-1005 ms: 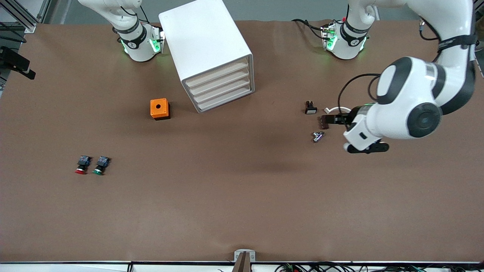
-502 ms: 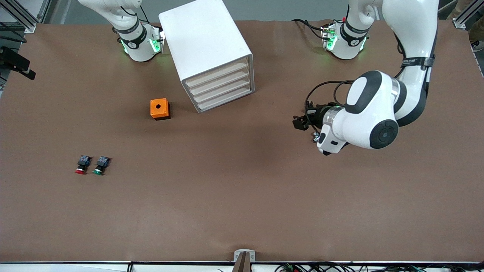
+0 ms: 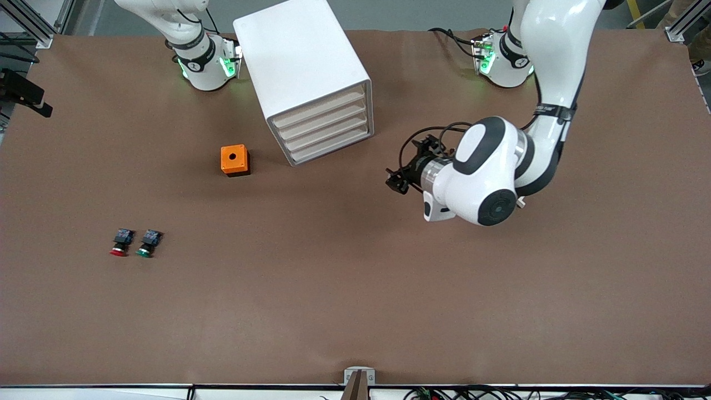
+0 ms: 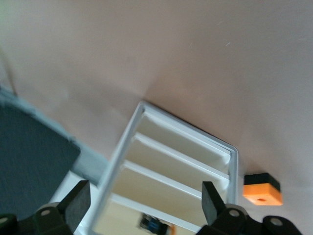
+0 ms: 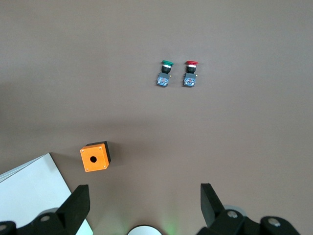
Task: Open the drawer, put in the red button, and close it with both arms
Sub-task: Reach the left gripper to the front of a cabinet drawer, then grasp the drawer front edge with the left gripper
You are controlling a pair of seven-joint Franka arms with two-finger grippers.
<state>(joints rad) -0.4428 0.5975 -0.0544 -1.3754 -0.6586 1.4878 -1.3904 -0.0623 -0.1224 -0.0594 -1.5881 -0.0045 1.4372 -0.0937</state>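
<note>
- The left gripper (image 3: 395, 182) hangs over bare table, just off the cabinet's (image 3: 303, 72) front, toward the left arm's end. Its fingers (image 4: 78, 201) are spread wide and hold nothing.
- The drawers (image 3: 325, 129) are what the next move turns on, I think. All four are shut, stacked one over the other, with their long fronts facing the left gripper at a slant — in the left wrist view they show between the two fingers.
- The left arm is much nearer to the drawers, with bare table in between, so it has room to go in.
- The right gripper (image 5: 142, 208) waits high up by its own base, wide open and empty.
- The red button (image 3: 119, 243) lies well apart from the cabinet, toward the right arm's end and nearer the front camera. The green button (image 3: 148, 244) lies just beside it — easy to mix up.
- The orange box (image 3: 234, 160) sits near the cabinet's corner.
</note>
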